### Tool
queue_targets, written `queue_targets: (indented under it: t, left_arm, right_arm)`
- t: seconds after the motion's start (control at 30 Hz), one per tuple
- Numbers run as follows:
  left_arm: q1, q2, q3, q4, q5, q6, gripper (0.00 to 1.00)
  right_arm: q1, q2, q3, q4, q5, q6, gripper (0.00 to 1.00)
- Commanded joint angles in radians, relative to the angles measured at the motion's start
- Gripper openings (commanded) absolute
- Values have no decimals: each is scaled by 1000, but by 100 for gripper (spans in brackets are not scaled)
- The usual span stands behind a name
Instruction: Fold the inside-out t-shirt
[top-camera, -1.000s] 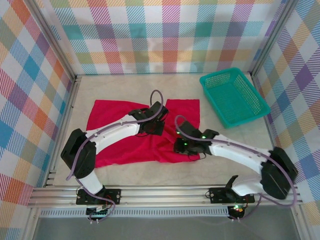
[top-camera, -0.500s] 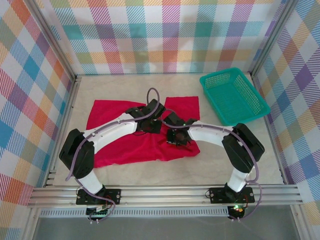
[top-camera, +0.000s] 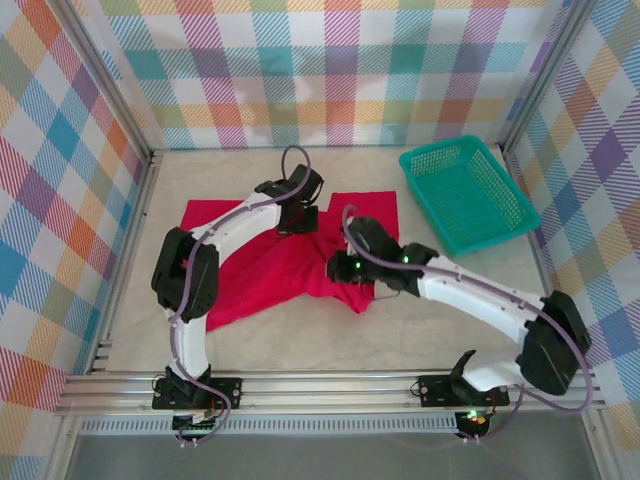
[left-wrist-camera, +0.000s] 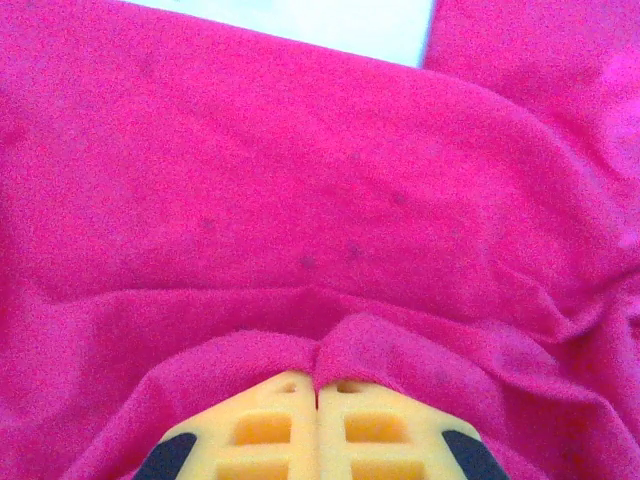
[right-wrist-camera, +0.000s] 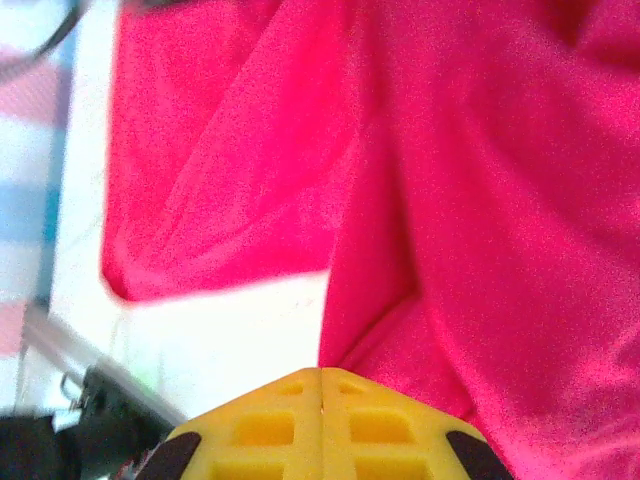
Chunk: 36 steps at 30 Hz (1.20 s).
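Left gripper (left-wrist-camera: 318, 382) and right gripper (right-wrist-camera: 322, 375) both clamp the shirt (top-camera: 262, 278) as we begin folding; next, we should let go of it

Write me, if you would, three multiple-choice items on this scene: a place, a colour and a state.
1. Where does the basket sit? A) far right B) near left C) centre
2. What colour is the t-shirt? A) teal B) white C) red
3. How is the left claw? A) wide open B) shut on the t-shirt C) shut on the basket
1 A, it stands in the far right corner; 2 C, the cloth is bright red; 3 B, cloth is pinched between its closed fingers.
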Motion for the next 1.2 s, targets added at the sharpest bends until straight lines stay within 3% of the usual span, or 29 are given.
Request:
queue_targets:
  t: [0.0,0.13,0.2,0.27,0.33,0.37,0.5,0.6,0.67,0.73,0.8,0.93,1.17]
  left_arm:
    - [-1,40,5,-21,8,-57,0]
    - [-4,40,-56,20,22,-78,0]
    - [-4,22,-70,18,18,-67,0]
    - [-4,-8,-85,4,12,-50,0]
    - [-6,-48,-105,-13,10,-34,4]
    - [-9,-73,-123,-23,6,-27,16]
    - [-24,-193,-211,-60,-20,-18,43]
    - [-32,-289,-290,-69,-6,-26,46]
    - [-44,-346,-343,-64,36,-33,41]
    - [-65,-387,-390,-44,86,-47,40]
    - [-94,-416,-441,-6,152,-77,40]
    - [-140,-418,-519,103,251,-136,41]
    - [-148,-309,-480,197,299,-174,41]
  right_arm:
    - [97,25,-176,215,-124,-7,0]
    - [111,64,-270,292,-114,52,0]
    - [109,50,-254,210,-31,44,36]
    - [95,32,-215,90,67,46,48]
    - [76,16,-192,33,113,50,52]
    - [69,12,-185,14,135,54,52]
    - [36,43,-153,1,147,55,54]
    - [28,118,-103,15,135,41,56]
    - [26,186,-58,14,147,31,57]
    - [14,249,-18,10,155,26,55]
    - [2,292,18,-2,166,22,46]
    - [-10,287,41,-17,187,18,2]
    - [-10,192,13,-38,171,21,0]
